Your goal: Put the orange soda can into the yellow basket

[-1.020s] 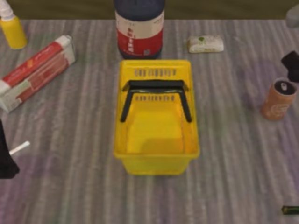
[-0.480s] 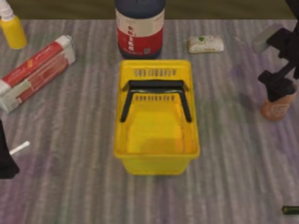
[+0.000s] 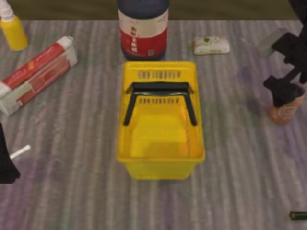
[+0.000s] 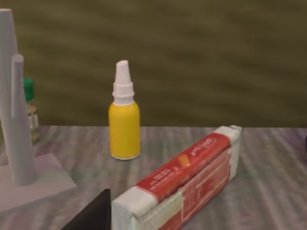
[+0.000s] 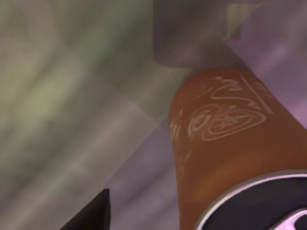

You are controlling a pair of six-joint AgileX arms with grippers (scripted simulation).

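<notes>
The orange soda can (image 3: 285, 111) stands upright on the worktop well to the right of the yellow basket (image 3: 160, 158), directly beneath the right gripper (image 3: 284, 91) (the nearer arm by far), whose finger spread I cannot tell.

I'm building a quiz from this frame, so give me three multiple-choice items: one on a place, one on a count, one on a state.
1. Where is the orange soda can?
A. inside the yellow basket
B. at the table's right edge
C. beside the spray bottle

2. How many black handles does the yellow basket have?
A. one
B. two
C. four

3. What does the basket hold?
A. nothing
B. the can
C. a carton

Answers:
1 B: the top view shows it at the right edge, under the right tool.
2 A: one handle lies folded across its opening.
3 A: its floor shows bare yellow.
</notes>
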